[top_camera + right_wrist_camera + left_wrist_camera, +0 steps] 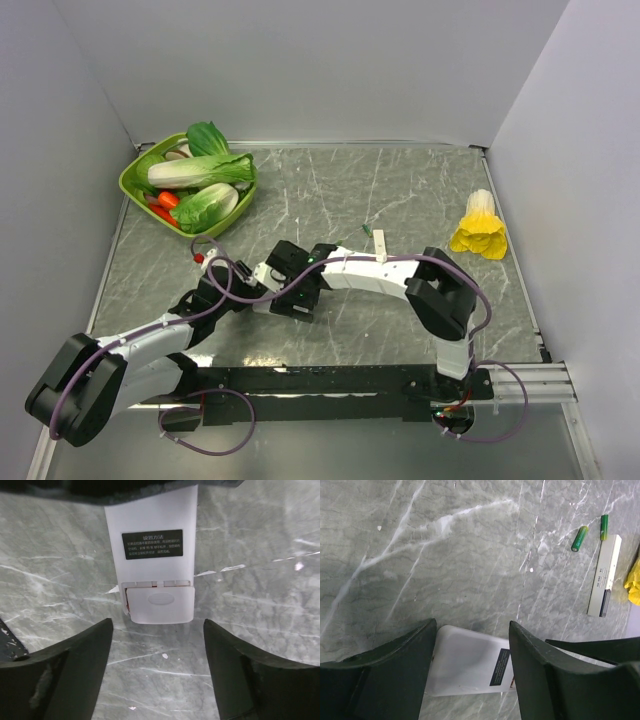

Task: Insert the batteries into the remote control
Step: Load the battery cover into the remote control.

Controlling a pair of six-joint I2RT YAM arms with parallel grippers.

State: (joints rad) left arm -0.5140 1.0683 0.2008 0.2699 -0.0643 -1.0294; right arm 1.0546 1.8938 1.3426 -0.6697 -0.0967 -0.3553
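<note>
**Top view:** The left gripper (pixel 256 284) and right gripper (pixel 300 288) sit nose to nose in the middle of the table (pixel 420 190). The wrists hide most of whatever is between them. A green basket (pixel 135 185) of vegetables is well beyond the left gripper, in the far corner. A yellow toy (pixel 480 228) is well off to the right gripper's outer side. A white-and-black bar (pixel 381 243) lies near the right arm, just past it. A small red bit (pixel 198 258) sits beside the left arm, too small to identify.

**Left wrist view:** The left gripper's fingers (pixel 395 670) are partly apart. The remote control (pixel 470 662) lies white back up on the table with one end in the gap. That end is right at one finger, and the body runs under the other finger. Its dark label (pixel 501 667) is next to that second finger. I cannot tell whether the remote is clamped or only straddled. Two green cylinders (pixel 579 538) lie well ahead and to the side, close to the end of the bar.

**Right wrist view:** The right gripper's fingers (pixel 75 675) are wide apart with only bare table between them. The remote lies just ahead of the fingertips, centred on the gap and not touching, with its long axis pointing away. Its battery cover (pixel 159 601) is at the near end, sitting offset, with a slot showing above it. A red sliver (pixel 128 611) shows at the cover's corner, but I cannot tell whether it is a battery. The remote's far end goes under the left gripper.
</note>
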